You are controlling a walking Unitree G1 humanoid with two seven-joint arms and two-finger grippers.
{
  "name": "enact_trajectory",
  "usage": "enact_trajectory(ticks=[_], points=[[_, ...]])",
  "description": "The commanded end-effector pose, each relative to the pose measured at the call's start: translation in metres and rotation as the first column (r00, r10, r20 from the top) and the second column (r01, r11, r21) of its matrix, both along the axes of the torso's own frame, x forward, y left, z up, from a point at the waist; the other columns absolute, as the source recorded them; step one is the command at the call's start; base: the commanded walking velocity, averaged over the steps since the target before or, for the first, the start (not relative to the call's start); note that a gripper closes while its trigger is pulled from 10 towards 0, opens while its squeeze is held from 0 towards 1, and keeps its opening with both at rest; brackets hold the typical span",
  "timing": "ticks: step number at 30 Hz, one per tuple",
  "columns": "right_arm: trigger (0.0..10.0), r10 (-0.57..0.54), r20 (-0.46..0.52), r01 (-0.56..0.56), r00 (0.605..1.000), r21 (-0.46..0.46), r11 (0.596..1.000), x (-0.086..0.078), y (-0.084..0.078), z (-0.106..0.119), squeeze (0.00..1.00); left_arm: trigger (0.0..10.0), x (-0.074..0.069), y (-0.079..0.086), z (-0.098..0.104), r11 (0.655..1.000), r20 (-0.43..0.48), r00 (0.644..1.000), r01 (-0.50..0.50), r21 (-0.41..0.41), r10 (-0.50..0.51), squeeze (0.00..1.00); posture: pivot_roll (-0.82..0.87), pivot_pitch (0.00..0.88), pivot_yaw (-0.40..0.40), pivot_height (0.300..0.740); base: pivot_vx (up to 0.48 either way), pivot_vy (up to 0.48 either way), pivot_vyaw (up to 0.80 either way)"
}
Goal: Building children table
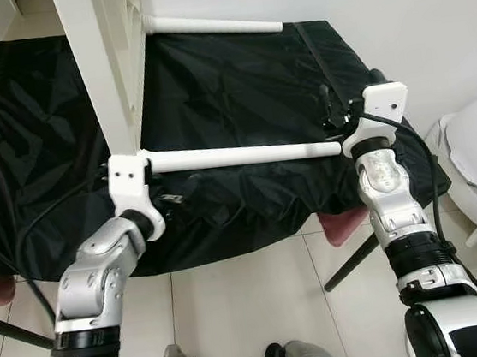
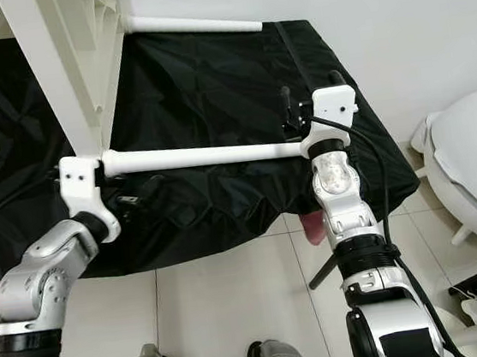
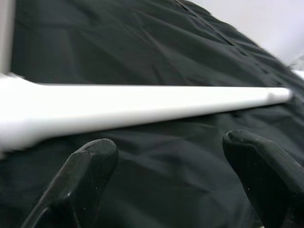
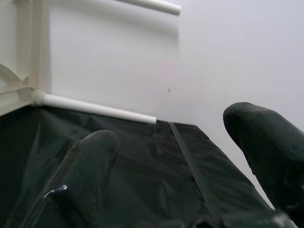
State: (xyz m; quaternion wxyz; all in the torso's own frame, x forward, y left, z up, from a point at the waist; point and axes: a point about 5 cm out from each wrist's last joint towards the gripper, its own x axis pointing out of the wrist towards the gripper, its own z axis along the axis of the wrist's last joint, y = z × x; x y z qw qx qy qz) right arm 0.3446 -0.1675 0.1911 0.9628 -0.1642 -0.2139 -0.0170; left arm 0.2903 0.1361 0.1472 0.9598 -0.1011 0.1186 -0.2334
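You are handling a stiff, light, probably slippery leg [image 1: 244, 154]; grip near its socket. Both grippers, left [image 3: 171, 171] and right [image 4: 180, 161], are standing open, empty.

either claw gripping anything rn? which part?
No. Left claw is open under the near table leg; right claw is open by that leg's free end.

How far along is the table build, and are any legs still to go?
At least three white legs, the near leg, the far leg and one higher up, already stick out from the white tabletop, which stands on edge on the black cloth. Both end effectors are open: left end effector by the near leg's base, right end effector near its tip. Whether other legs remain cannot be told.
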Motion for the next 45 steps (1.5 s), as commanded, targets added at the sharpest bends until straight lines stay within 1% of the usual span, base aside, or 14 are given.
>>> enact_trajectory(ticks=[1,3,7,10,12,16,20,23,27,32,36,40,42,45], points=[[10.0,0.012,0.046,-0.011,0.999,-0.024,1.000,-0.002,0.002,0.007,0.00,10.0,0.002,-0.003,-0.005,0.999,-0.052,0.998,0.017,-0.034,-0.019,0.00,0.06,0.000,-0.032,0.740,0.000,0.000,0.00],[10.0,0.010,0.082,-0.006,0.997,-0.056,0.998,-0.004,0.003,0.012,0.00,10.0,0.005,-0.008,-0.007,0.999,-0.086,0.996,0.009,-0.044,-0.013,0.00,0.05,0.000,-0.027,0.740,0.000,0.000,0.00],[10.0,0.010,0.099,-0.004,0.995,-0.065,0.998,-0.006,0.004,0.014,0.00,10.0,0.008,-0.013,-0.010,0.998,-0.123,0.992,-0.011,-0.058,0.004,0.00,0.05,0.000,-0.024,0.740,0.000,0.000,0.00],[10.0,0.009,0.104,-0.001,0.995,-0.068,0.998,-0.007,0.004,0.014,0.00,10.0,0.016,-0.011,-0.013,0.993,-0.168,0.983,-0.084,-0.078,0.070,0.00,0.04,0.000,-0.021,0.740,0.000,0.000,0.00],[10.0,0.007,0.108,0.000,0.994,-0.068,0.998,-0.007,0.004,0.014,0.00,10.0,0.020,-0.009,-0.012,0.990,-0.172,0.980,-0.117,-0.084,0.101,0.00,0.04,0.000,-0.020,0.740,0.000,0.000,0.00],[10.0,0.008,0.113,0.000,0.994,-0.070,0.998,-0.008,0.004,0.014,0.00,10.0,0.023,-0.008,-0.010,0.986,-0.175,0.977,-0.138,-0.095,0.120,0.00,0.04,0.000,-0.019,0.740,0.000,0.000,0.00],[10.0,0.009,0.125,0.000,0.992,-0.073,0.997,-0.008,0.005,0.017,0.00,10.0,0.034,-0.006,-0.006,0.978,-0.178,0.971,-0.180,-0.104,0.159,0.00,0.04,0.000,-0.017,0.740,0.000,0.000,0.00],[10.0,0.008,0.130,0.002,0.991,-0.074,0.997,-0.009,0.004,0.018,0.00,10.0,0.036,-0.004,-0.008,0.975,-0.189,0.965,-0.201,-0.095,0.180,0.00,0.04,0.000,-0.015,0.740,0.000,0.000,0.00],[10.0,0.006,0.134,0.004,0.991,-0.075,0.997,-0.009,0.004,0.019,0.00,10.0,0.039,-0.003,-0.009,0.969,-0.210,0.958,-0.223,-0.107,0.197,0.00,0.03,0.000,-0.013,0.740,0.000,0.000,0.00],[10.0,0.002,0.143,0.009,0.990,-0.077,0.997,-0.010,0.004,0.020,0.00,10.0,0.043,-0.001,-0.017,0.960,-0.268,0.932,-0.271,-0.073,0.243,0.00,0.03,0.000,-0.007,0.740,0.000,0.000,0.00],[10.0,0.003,0.149,0.009,0.989,-0.081,0.997,-0.011,0.005,0.022,0.00,10.0,0.045,-0.001,-0.018,0.955,-0.279,0.925,-0.287,-0.074,0.257,0.00,0.03,0.000,-0.004,0.740,0.000,0.000,0.00],[10.0,0.023,0.178,-0.002,0.984,-0.114,0.993,-0.014,0.009,0.027,0.00,10.0,0.051,-0.001,-0.017,0.947,-0.287,0.916,-0.313,-0.076,0.280,0.00,0.02,0.000,-0.002,0.740,0.000,0.000,0.00],[10.0,0.028,0.202,0.000,0.979,-0.134,0.991,-0.016,0.010,0.032,0.00,10.0,0.056,-0.002,-0.015,0.939,-0.287,0.911,-0.332,-0.087,0.296,0.00,0.02,0.005,0.000,0.740,0.000,0.000,0.00],[10.0,0.026,0.225,0.007,0.974,-0.143,0.990,-0.017,0.011,0.037,0.00,10.0,0.061,-0.003,-0.012,0.933,-0.289,0.906,-0.348,-0.096,0.309,0.00,0.02,0.008,0.001,0.740,0.000,0.000,0.00]])
